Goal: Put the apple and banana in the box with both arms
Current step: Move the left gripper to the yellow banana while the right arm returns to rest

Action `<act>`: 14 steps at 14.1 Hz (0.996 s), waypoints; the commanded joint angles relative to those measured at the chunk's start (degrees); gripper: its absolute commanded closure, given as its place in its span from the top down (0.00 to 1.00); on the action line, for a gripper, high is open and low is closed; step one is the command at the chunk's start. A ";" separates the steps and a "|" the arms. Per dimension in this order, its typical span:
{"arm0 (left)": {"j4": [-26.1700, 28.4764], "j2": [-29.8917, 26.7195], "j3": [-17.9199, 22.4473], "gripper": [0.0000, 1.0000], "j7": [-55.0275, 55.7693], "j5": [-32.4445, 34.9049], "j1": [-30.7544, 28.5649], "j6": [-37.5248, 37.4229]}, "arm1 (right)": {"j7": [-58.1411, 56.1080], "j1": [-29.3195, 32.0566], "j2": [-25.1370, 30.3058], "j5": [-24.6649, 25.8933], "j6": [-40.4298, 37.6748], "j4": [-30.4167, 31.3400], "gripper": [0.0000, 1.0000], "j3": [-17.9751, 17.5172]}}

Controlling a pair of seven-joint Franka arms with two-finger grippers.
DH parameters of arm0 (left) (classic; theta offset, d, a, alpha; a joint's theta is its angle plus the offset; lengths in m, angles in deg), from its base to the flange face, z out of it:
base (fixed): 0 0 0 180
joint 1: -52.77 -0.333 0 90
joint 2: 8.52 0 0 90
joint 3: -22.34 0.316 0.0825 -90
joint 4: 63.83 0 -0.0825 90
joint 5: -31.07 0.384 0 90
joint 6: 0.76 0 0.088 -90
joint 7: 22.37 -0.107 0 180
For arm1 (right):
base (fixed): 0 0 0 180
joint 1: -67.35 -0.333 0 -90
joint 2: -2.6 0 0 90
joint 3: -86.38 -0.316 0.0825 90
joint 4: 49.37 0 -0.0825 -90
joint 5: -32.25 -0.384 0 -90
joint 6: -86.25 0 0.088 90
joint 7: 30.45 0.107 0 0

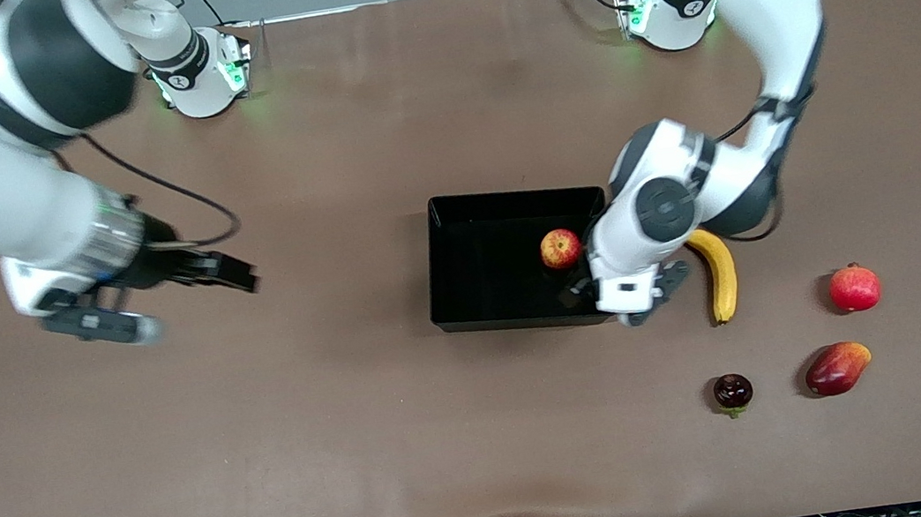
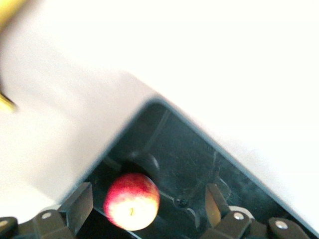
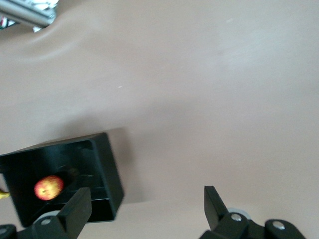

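2 grippers spread wide, holding nothing: left gripper (image 1: 630, 294) over the box (image 1: 467, 311) corner, right gripper (image 1: 164, 302) over bare table (image 1: 361, 449). Apple (image 1: 561, 248) sits in the box; banana (image 1: 720, 273) lies on the table just beside it.

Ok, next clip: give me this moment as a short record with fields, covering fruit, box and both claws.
apple: in the box, toward the left arm's end of it
banana: on the table beside the box, not yet in
left claw: open, empty, over the box's corner beside the banana
right claw: open, empty, over bare table toward the right arm's end
other fruit: pomegranate, mango and dark fruit on the table, nearer the front camera than the banana
done: apple placed; banana left
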 commanded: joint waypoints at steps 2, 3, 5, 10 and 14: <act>1.54 -5.32 -0.01 1.00 -12.33 0.75 -6.80 -6.58 | -10.21 10.07 4.54 2.76 -4.93 2.72 1.00 -5.63; 1.90 -5.67 -0.01 1.00 -16.46 0.75 -9.08 -8.17 | -13.13 11.57 5.15 2.94 -5.65 2.90 1.00 -5.63; 4.70 -6.64 -0.01 1.00 -23.33 0.84 -14.18 -8.63 | -16.56 14.56 7.43 3.72 -5.65 5.61 1.00 -5.54; 14.44 -4.89 -0.01 1.00 -33.90 5.57 -21.84 0.56 | -28.09 19.84 12.09 7.77 -5.74 11.06 1.00 -5.45; 16.67 -0.24 -0.01 1.00 -35.23 6.20 -22.73 7.01 | -35.12 21.52 14.21 11.37 -5.74 14.76 1.00 -5.01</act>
